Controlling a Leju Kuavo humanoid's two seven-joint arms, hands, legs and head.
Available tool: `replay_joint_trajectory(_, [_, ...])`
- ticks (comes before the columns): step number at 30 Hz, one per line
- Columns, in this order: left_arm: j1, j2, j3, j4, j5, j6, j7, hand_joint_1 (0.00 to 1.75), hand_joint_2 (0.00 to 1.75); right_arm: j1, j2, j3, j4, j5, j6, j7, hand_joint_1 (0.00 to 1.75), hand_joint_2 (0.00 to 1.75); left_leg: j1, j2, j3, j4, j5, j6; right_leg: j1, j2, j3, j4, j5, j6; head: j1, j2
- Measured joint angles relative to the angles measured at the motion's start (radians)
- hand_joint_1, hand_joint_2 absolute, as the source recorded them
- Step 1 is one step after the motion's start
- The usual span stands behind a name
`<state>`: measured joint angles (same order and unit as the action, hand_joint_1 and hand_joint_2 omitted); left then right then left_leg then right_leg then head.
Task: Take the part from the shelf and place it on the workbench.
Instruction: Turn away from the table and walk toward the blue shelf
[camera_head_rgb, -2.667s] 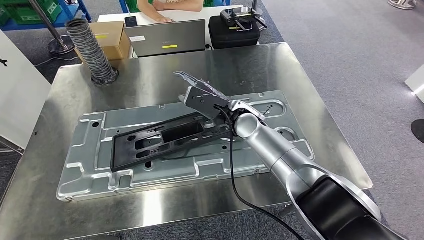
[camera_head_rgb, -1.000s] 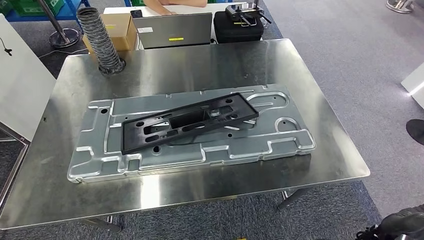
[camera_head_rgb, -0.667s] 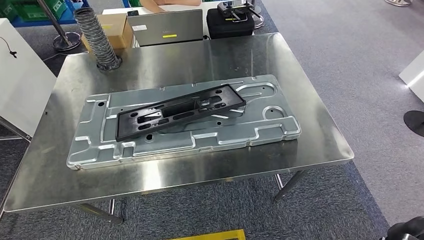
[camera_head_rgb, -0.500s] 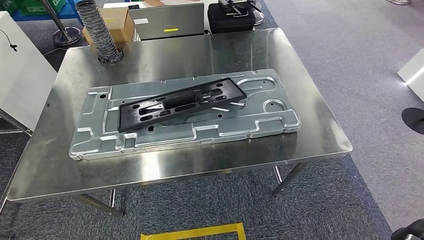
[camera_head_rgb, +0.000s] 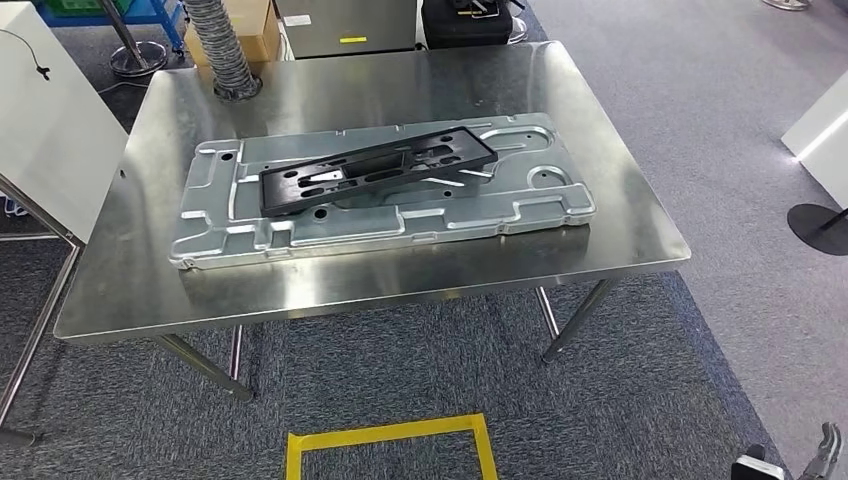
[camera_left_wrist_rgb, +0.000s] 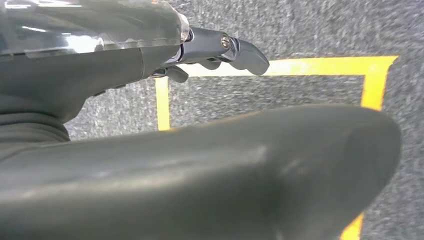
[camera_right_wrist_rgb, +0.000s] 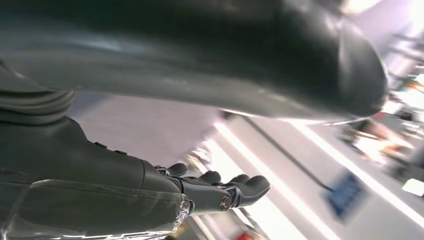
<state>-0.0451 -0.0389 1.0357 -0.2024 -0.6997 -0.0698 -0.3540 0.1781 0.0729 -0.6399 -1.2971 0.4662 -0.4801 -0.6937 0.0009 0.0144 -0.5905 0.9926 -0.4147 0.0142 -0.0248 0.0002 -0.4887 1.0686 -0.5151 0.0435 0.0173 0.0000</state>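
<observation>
as we stand back from the table, our left hand hangs down and our right hand is still swinging down, with nothing in them. our left hand hangs over the grey carpet and the yellow tape square on the floor, its fingers stretched out and apart. our right hand has its fingers out too and is empty; a bit of it peeks in at the corner of the head view. we think they are empty because the carrying job looks done. further out is the shiny workbench. on it lies a big silver plate, and the black part rests flat on top of that plate, a little crooked. on the bench's back left corner stands a ribbed hose, and behind the bench we see a brown box and a black case.
</observation>
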Motion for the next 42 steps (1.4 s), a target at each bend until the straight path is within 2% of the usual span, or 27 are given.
replay_joint_trajectory(2, [-0.002, -0.003, 0.005, -0.001, -0.009, -0.001, -0.001, 0.0, 0.0, -0.02, -0.006, -0.001, 0.106, -0.022, -0.019, -0.001, 0.0, 0.0, -0.001, 0.0, -0.01, 0.008, 0.014, -0.012, 0.006, 0.0, 0.059, -0.094, -0.031, -0.011, -0.002, 0.0])
replay_joint_trajectory(4, [-0.003, -0.004, 0.012, -0.001, -0.014, 0.0, -0.002, 0.0, 0.0, -0.037, -0.017, -0.001, 0.217, -0.043, -0.033, -0.001, 0.0, 0.0, 0.004, 0.0, -0.018, 0.011, 0.023, -0.026, 0.01, -0.003, 0.049, -0.102, -0.021, -0.028, -0.003, 0.0])
replay_joint_trajectory(5, [-0.002, -0.004, 0.014, -0.001, -0.015, 0.0, -0.002, 0.0, 0.0, -0.045, -0.023, -0.001, 0.269, -0.051, -0.035, -0.001, 0.0, 0.0, 0.007, -0.001, -0.026, 0.022, 0.006, -0.032, 0.011, -0.005, 0.039, -0.102, -0.011, -0.037, -0.003, 0.0])
replay_joint_trajectory(6, [0.0, -0.004, 0.016, -0.001, -0.016, 0.0, -0.002, 0.0, 0.0, -0.051, -0.027, -0.001, 0.311, -0.056, -0.036, -0.001, 0.0, 0.0, 0.008, -0.003, -0.037, 0.05, -0.031, -0.036, 0.01, -0.007, 0.026, -0.103, 0.002, -0.046, -0.005, 0.0])
replay_joint_trajectory(8, [0.002, -0.006, 0.018, -0.001, -0.019, 0.0, -0.001, 0.0, 0.0, -0.059, -0.031, -0.001, 0.369, -0.059, -0.037, -0.001, 0.0, 0.0, 0.01, -0.005, -0.065, 0.156, -0.141, -0.042, 0.014, -0.009, -0.005, -0.102, 0.027, -0.057, -0.01, 0.0])
replay_joint_trajectory(9, [0.003, -0.006, 0.018, -0.001, -0.02, 0.0, -0.001, 0.0, 0.0, -0.062, -0.032, -0.001, 0.39, -0.06, -0.037, -0.001, 0.0, 0.0, 0.01, -0.005, -0.075, 0.219, -0.182, -0.044, 0.017, -0.009, -0.022, -0.101, 0.04, -0.06, -0.012, 0.0])
replay_joint_trajectory(10, [0.002, -0.007, 0.019, -0.001, -0.021, 0.0, -0.001, 0.0, 0.0, -0.064, -0.034, -0.001, 0.409, -0.06, -0.037, -0.001, 0.0, 0.0, 0.01, -0.005, -0.077, 0.268, -0.196, -0.044, 0.019, -0.009, -0.04, -0.099, 0.052, -0.06, -0.012, 0.0])
replay_joint_trajectory(11, [0.002, -0.007, 0.02, -0.001, -0.021, 0.0, -0.001, 0.0, 0.0, -0.068, -0.036, -0.001, 0.426, -0.061, -0.038, -0.001, 0.0, 0.0, 0.01, -0.005, -0.066, 0.292, -0.183, -0.043, 0.021, -0.009, -0.058, -0.096, 0.064, -0.06, -0.012, 0.0])
replay_joint_trajectory(12, [0.001, -0.007, 0.021, -0.001, -0.021, 0.0, -0.001, 0.0, 0.0, -0.071, -0.038, -0.002, 0.444, -0.061, -0.037, -0.001, 0.0, 0.0, 0.009, -0.005, -0.041, 0.285, -0.152, -0.04, 0.023, -0.009, -0.076, -0.092, 0.074, -0.059, -0.012, 0.0])
replay_joint_trajectory(14, [-0.001, -0.006, 0.021, -0.001, -0.022, 0.0, 0.001, 0.0, 0.0, -0.082, -0.043, -0.003, 0.483, -0.07, -0.036, -0.001, 0.0, 0.0, 0.006, -0.006, 0.056, 0.18, -0.103, -0.03, 0.025, -0.008, -0.109, -0.08, 0.093, -0.055, -0.012, 0.0])
replay_joint_trajectory(16, [-0.006, -0.005, 0.021, -0.002, -0.021, 0.0, 0.003, 0.0, 0.0, -0.098, -0.048, -0.004, 0.537, -0.084, -0.036, -0.001, 0.0, 0.0, 0.001, -0.007, 0.157, 0.032, -0.119, -0.018, 0.028, -0.008, -0.129, -0.07, 0.111, -0.047, -0.011, 0.0])
replay_joint_trajectory(18, [-0.011, -0.004, 0.021, -0.002, -0.022, 0.0, 0.004, 0.0, 0.0, -0.116, -0.052, -0.004, 0.602, -0.08, -0.04, -0.002, 0.0, 0.0, -0.004, -0.007, 0.189, -0.034, -0.139, -0.007, 0.027, -0.01, -0.135, -0.069, 0.131, -0.036, -0.011, 0.0])
replay_joint_trajectory(20, [-0.012, -0.006, 0.021, -0.002, -0.024, 0.0, 0.006, 0.0, 0.0, -0.134, -0.056, -0.004, 0.673, -0.057, -0.048, -0.002, 0.0, 0.0, -0.001, -0.003, 0.174, -0.039, -0.121, 0.008, 0.024, -0.009, -0.142, -0.066, 0.131, -0.025, -0.012, 0.0])
replay_joint_trajectory(21, [-0.013, -0.006, 0.021, -0.002, -0.027, 0.0, 0.006, 0.0, 0.0, -0.144, -0.059, -0.004, 0.715, -0.044, -0.05, 0.002, 0.0, 0.0, 0.0, -0.001, 0.163, -0.041, -0.107, 0.016, 0.021, -0.007, -0.149, -0.047, 0.103, -0.02, -0.012, 0.0])
replay_joint_trajectory(24, [-0.017, -0.008, 0.021, -0.002, -0.042, -0.004, 0.007, 0.0, 0.0, -0.175, -0.066, -0.002, 0.844, 0.006, -0.038, 0.076, 0.0, 0.0, 0.0, 0.004, 0.114, -0.04, -0.067, 0.028, 0.013, -0.002, -0.187, 0.116, -0.055, -0.005, -0.01, 0.0])
replay_joint_trajectory(25, [-0.017, -0.008, 0.02, -0.002, -0.051, -0.007, 0.009, 0.0, 0.0, -0.182, -0.067, 0.001, 0.881, 0.028, -0.03, 0.134, 0.0, 0.0, -0.001, 0.004, 0.095, -0.037, -0.054, 0.028, 0.011, -0.002, -0.193, 0.177, -0.078, -0.001, -0.01, 0.0])
replay_joint_trajectory(26, [-0.018, -0.008, 0.018, -0.002, -0.061, -0.01, 0.011, 0.0, 0.0, -0.186, -0.068, 0.007, 0.914, 0.051, -0.016, 0.205, 0.0, 0.0, -0.001, 0.005, 0.076, -0.032, -0.043, 0.026, 0.009, -0.002, -0.188, 0.214, -0.072, 0.003, -0.01, 0.0])
replay_joint_trajectory(27, [-0.018, -0.009, 0.016, -0.002, -0.069, -0.013, 0.014, 0.0, 0.0, -0.188, -0.068, 0.014, 0.943, 0.071, 0.001, 0.274, 0.0, 0.0, 0.0, 0.004, 0.056, -0.026, -0.032, 0.023, 0.006, -0.002, -0.17, 0.222, -0.045, 0.005, -0.01, 0.0])
replay_joint_trajectory(29, [-0.02, -0.009, 0.013, -0.002, -0.078, -0.017, 0.018, 0.0, 0.0, -0.189, -0.067, 0.03, 0.987, 0.099, 0.037, 0.37, 0.0, 0.0, 0.0, 0.003, 0.019, -0.008, -0.014, 0.015, 0.001, -0.002, -0.081, 0.128, 0.008, 0.006, -0.009, 0.0])
replay_joint_trajectory(31, [-0.022, -0.009, 0.012, -0.002, -0.079, -0.019, 0.019, 0.0, 0.0, -0.194, -0.065, 0.044, 1.014, 0.112, 0.059, 0.397, 0.0, 0.0, -0.002, 0.004, -0.007, 0.009, -0.001, 0.003, 0.003, -0.001, 0.023, -0.027, -0.009, 0.0, -0.01, 0.0])
replay_joint_trajectory(33, [-0.025, -0.009, 0.011, -0.002, -0.08, -0.02, 0.019, 0.0, 0.0, -0.199, -0.064, 0.054, 1.033, 0.117, 0.08, 0.404, 0.0, 0.0, -0.001, 0.007, -0.018, 0.014, 0.016, -0.01, 0.011, -0.001, 0.061, -0.101, -0.033, -0.013, -0.011, 0.0])
replay_joint_trajectory(35, [-0.027, -0.008, 0.011, -0.002, -0.082, -0.02, 0.019, 0.0, 0.0, -0.201, -0.061, 0.059, 1.051, 0.117, 0.103, 0.412, 0.0, 0.0, 0.003, 0.005, -0.027, 0.016, 0.021, -0.023, 0.012, -0.005, 0.045, -0.106, -0.017, -0.032, -0.011, 0.0])
replay_joint_trajectory(36, [-0.026, -0.007, 0.011, -0.002, -0.083, -0.02, 0.019, 0.0, 0.0, -0.202, -0.06, 0.061, 1.057, 0.116, 0.111, 0.417, 0.0, 0.0, 0.005, 0.002, -0.036, 0.032, -0.003, -0.027, 0.012, -0.008, 0.033, -0.107, -0.006, -0.042, -0.013, 0.0])
replay_joint_trajectory(39, [-0.024, -0.007, 0.011, -0.001, -0.086, -0.02, 0.02, 0.0, 0.0, -0.204, -0.053, 0.063, 1.071, 0.111, 0.126, 0.43, 0.0, 0.0, 0.008, -0.005, -0.076, 0.181, -0.154, -0.035, 0.015, -0.012, -0.014, -0.107, 0.034, -0.06, -0.018, 0.0])
replay_joint_trajectory(40, [-0.023, -0.007, 0.011, -0.001, -0.087, -0.02, 0.02, 0.0, 0.0, -0.204, -0.051, 0.064, 1.075, 0.109, 0.133, 0.436, 0.0, 0.0, 0.009, -0.005, -0.083, 0.241, -0.184, -0.037, 0.018, -0.012, -0.033, -0.105, 0.047, -0.061, -0.019, 0.0])
replay_joint_trajectory(41, [-0.023, -0.007, 0.011, -0.002, -0.088, -0.02, 0.021, 0.0, 0.0, -0.204, -0.05, 0.064, 1.079, 0.108, 0.141, 0.443, 0.0, 0.0, 0.009, -0.005, -0.081, 0.284, -0.188, -0.038, 0.02, -0.012, -0.052, -0.102, 0.06, -0.061, -0.019, 0.0])
replay_joint_trajectory(42, [-0.024, -0.007, 0.011, -0.002, -0.089, -0.02, 0.021, 0.0, 0.0, -0.204, -0.048, 0.064, 1.083, 0.107, 0.149, 0.45, 0.0, 0.0, 0.009, -0.005, -0.065, 0.297, -0.167, -0.037, 0.021, -0.012, -0.071, -0.097, 0.071, -0.059, -0.019, 0.0])
